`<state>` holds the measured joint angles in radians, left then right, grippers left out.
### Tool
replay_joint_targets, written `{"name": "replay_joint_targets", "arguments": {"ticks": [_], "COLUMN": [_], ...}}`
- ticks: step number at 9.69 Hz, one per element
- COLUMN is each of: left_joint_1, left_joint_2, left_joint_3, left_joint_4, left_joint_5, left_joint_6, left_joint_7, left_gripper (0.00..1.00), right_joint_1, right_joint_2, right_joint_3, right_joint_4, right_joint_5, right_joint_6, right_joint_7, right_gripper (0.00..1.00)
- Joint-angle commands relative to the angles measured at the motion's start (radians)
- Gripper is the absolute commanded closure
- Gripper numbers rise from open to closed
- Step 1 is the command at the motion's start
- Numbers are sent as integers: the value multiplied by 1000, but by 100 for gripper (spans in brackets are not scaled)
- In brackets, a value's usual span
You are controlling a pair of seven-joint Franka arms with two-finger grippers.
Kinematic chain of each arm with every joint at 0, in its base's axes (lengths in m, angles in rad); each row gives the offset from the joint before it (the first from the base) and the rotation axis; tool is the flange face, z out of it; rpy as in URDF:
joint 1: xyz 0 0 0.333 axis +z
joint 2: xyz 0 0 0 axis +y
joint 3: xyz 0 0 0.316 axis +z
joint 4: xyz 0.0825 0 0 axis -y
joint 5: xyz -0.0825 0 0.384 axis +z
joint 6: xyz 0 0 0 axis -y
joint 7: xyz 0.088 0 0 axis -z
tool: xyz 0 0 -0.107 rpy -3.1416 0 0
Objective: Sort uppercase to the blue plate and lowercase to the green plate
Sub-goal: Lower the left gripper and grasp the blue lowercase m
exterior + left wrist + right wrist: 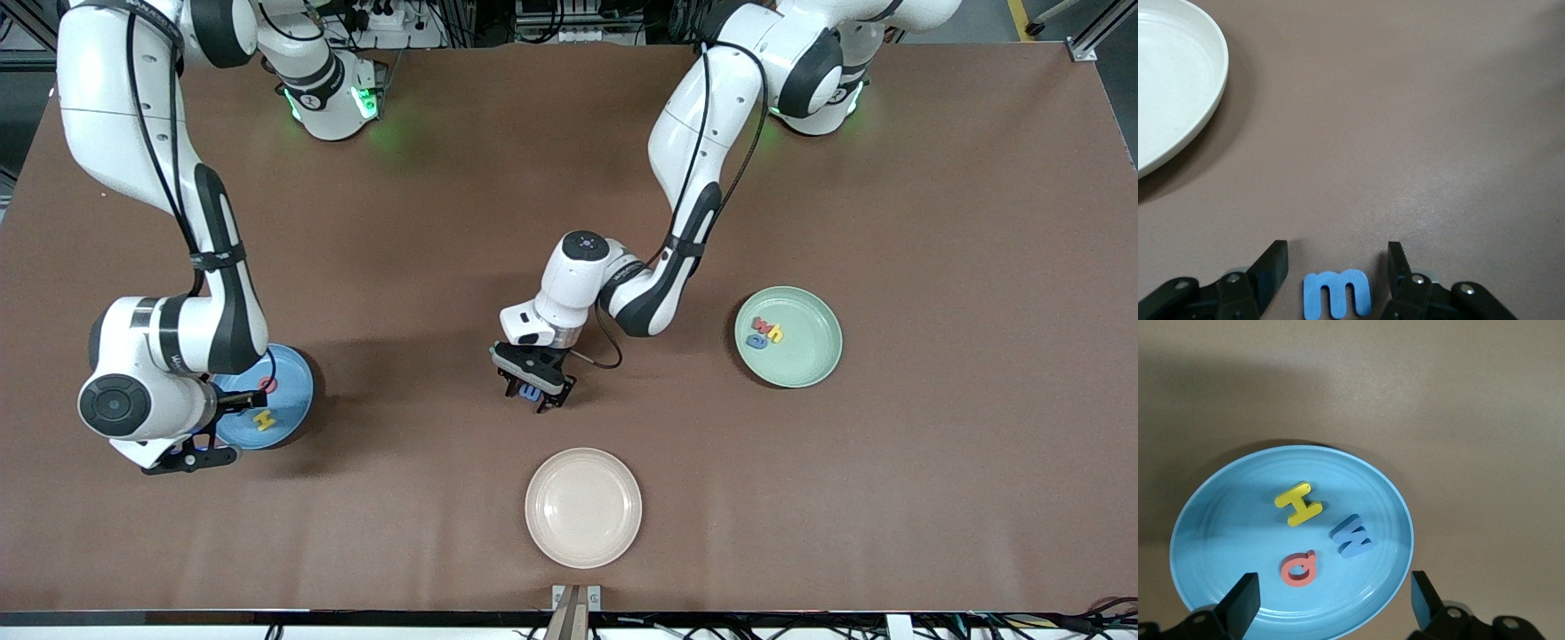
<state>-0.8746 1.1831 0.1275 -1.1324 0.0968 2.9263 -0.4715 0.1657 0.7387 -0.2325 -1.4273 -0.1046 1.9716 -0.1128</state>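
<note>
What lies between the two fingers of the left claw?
The rounded blue m lies flat on the brown table between the open left claw's fingers, untouched, as the left wrist view shows.

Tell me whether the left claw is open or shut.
Open. The left claw straddles the rounded blue m lying flat on the table, with a gap showing on each side of the letter.

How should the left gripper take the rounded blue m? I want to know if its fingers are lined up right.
From straight above, pinching across its outer edges. The rounded blue m lies flat on the table, and the left gripper is open with one finger on either side, apart from it, so closing there should likely catch the foam.
</note>
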Motion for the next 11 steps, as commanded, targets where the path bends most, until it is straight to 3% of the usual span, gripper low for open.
{"name": "replay_joint_targets", "arguments": {"ticks": [1,7,11], "left_joint_1": [-15,-18,-24], "left_joint_2": [18,-8,-42], "left_joint_3": [15,18,20], "left_joint_4": [2,-60,-75], "left_joint_5": [-8,-6,-6], "left_joint_6": [1,-4,-85], "left_joint_7": [17,16,16], "left_gripper": [32,33,33], "right_joint_1": [-15,-17,-17], "right_joint_2": [-7,-7,-7], "right_joint_3": [15,15,15], "right_joint_4": [-9,-9,-7], "right_joint_5": [-6,-6,-6], "right_joint_6": [9,7,7], "right_joint_7": [5,5,2], "right_gripper": [0,0,0]}}
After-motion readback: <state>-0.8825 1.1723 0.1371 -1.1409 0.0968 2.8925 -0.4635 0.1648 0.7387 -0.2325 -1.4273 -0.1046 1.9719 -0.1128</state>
